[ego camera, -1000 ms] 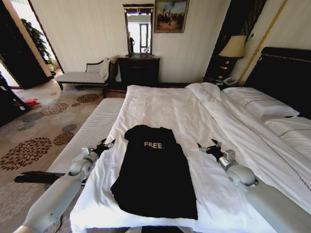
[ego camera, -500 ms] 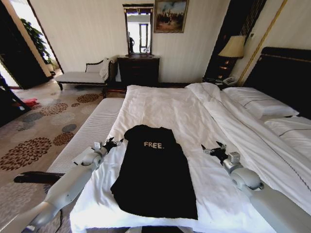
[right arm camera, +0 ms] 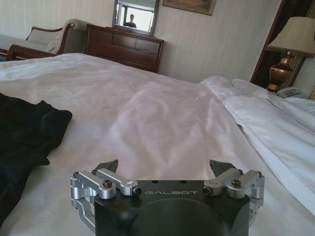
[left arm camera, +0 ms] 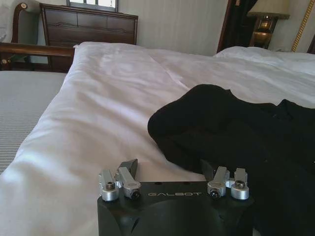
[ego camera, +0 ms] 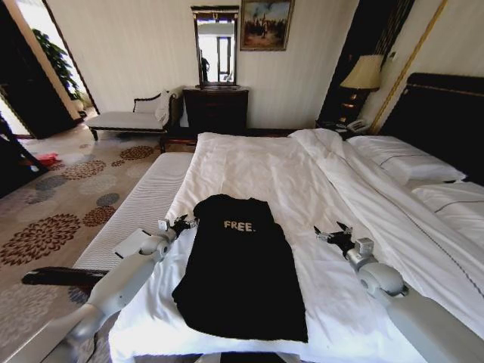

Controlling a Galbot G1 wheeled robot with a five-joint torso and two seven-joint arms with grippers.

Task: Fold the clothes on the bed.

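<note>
The black T-shirt (ego camera: 240, 265) lies flat on the near part of the bed (ego camera: 318, 197), spread over the white duvet (ego camera: 257, 166) with its white "FREE." lettering (ego camera: 239, 225) facing up and its collar end toward the far side; its hem reaches close to the bed's near edge.

The left claw (ego camera: 181, 223) hangs low just beside the shirt's far left corner — near the sleeve, its right finger against the fabric's edge. In the left wrist view its fingers (left arm camera: 129, 169) stand spread wide, with the rounded black sleeve (left arm camera: 197, 123) lying on the duvet ahead of them.

The right claw (ego camera: 333, 233) hovers over bare duvet to the right of the shirt, well apart from it. Its fingers (right arm camera: 107, 166) are spread too, and the right wrist view shows the shirt's edge (right arm camera: 29, 128) off to one side.

Left of the bed runs a narrow white padded bench (ego camera: 144, 200); pillows (ego camera: 404, 159) lie at the right against the dark headboard (ego camera: 442, 113).
</note>
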